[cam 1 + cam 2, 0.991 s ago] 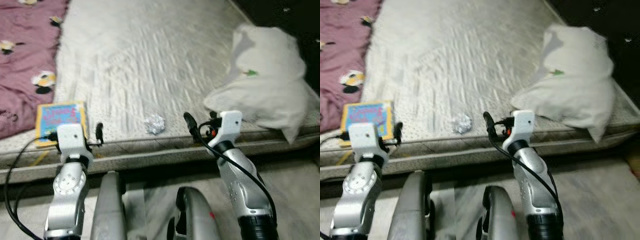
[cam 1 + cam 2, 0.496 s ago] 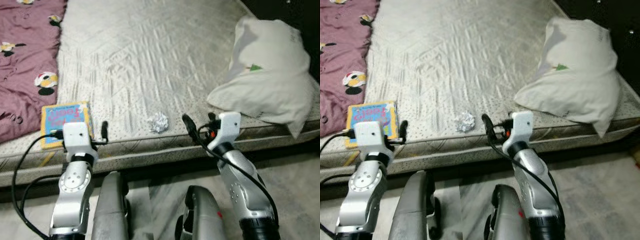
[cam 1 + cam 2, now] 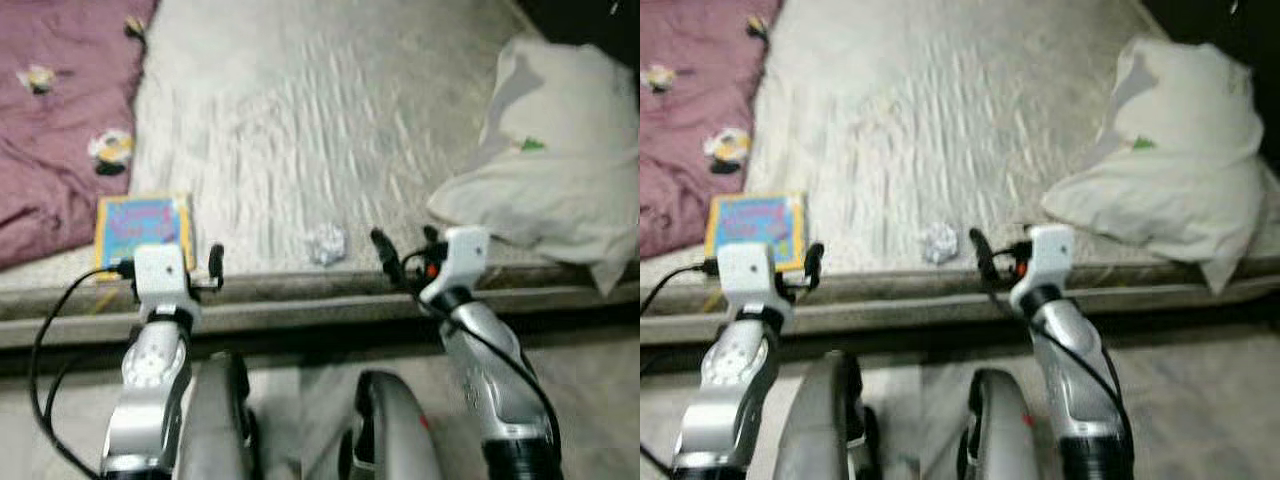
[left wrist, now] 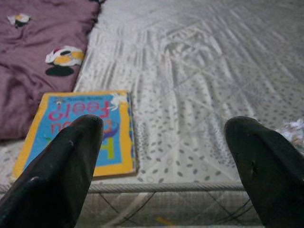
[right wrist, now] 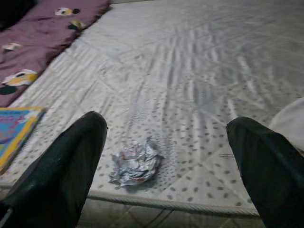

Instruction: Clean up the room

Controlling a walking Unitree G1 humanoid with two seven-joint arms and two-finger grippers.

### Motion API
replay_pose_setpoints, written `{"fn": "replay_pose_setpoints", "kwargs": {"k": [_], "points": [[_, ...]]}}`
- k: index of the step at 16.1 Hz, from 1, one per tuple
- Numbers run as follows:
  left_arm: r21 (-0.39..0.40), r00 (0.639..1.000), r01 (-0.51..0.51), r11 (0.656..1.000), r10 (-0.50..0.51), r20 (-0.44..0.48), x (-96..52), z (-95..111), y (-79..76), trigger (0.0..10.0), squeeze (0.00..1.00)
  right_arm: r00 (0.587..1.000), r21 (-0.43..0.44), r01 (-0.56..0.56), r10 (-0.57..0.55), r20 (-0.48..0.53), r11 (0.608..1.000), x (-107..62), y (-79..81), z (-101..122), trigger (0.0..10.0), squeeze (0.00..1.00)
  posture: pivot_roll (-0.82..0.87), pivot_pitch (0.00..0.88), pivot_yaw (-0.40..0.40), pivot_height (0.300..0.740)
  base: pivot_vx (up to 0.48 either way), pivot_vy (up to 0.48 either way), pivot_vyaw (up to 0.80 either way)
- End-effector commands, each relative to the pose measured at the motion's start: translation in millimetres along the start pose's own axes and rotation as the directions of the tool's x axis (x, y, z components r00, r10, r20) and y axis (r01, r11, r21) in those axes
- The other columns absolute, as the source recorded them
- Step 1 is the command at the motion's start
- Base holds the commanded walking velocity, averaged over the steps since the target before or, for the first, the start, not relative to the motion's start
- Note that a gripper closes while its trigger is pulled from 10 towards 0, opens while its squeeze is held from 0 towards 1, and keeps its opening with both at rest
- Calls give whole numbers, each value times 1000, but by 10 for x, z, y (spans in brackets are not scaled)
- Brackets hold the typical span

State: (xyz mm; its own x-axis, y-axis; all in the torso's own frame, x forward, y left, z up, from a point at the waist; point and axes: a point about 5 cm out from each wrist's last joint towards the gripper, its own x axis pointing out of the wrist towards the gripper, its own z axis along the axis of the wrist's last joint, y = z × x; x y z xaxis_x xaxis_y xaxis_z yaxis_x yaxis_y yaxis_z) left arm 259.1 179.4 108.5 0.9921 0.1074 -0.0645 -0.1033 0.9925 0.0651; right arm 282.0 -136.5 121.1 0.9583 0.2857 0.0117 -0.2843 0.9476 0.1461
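Lying on the mattress [image 3: 300,130]: one book [image 3: 143,227], one crumpled wrapper [image 3: 327,243], one pillow [image 3: 555,180]; both grippers' fingers apart.

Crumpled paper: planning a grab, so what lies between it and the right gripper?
Only bare mattress lies between the crumpled paper and the open right gripper, seen in the right wrist view.

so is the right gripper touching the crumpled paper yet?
Apart. Right wrist view: crumpled paper lies on the mattress beyond the open right gripper, clear of both fingers.

Bare mattress [image 3: 300,130] lies open around the crumpled wad [image 5: 136,164].
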Motion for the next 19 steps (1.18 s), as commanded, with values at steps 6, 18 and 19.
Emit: {"fn": "replay_pose_setpoints", "kwargs": {"k": [6,18,19], "points": [[16,1000,2,1000,-2,-16,-13,-32,19,10000,0,1000,25,17,-17,14,1000,-30,-8,-5,10000,0,11,191,-53,577,0,0,0],[36,997,-74,997,75,-29,-8,-15,124,10000,0,996,-37,-95,94,-4,995,237,141,12,10000,0,35,240,-63,527,0,0,0],[45,997,-76,996,77,-28,-18,-10,136,10000,0,995,-39,-98,98,-3,994,257,149,16,10000,0,38,247,-66,527,0,0,0]]}}
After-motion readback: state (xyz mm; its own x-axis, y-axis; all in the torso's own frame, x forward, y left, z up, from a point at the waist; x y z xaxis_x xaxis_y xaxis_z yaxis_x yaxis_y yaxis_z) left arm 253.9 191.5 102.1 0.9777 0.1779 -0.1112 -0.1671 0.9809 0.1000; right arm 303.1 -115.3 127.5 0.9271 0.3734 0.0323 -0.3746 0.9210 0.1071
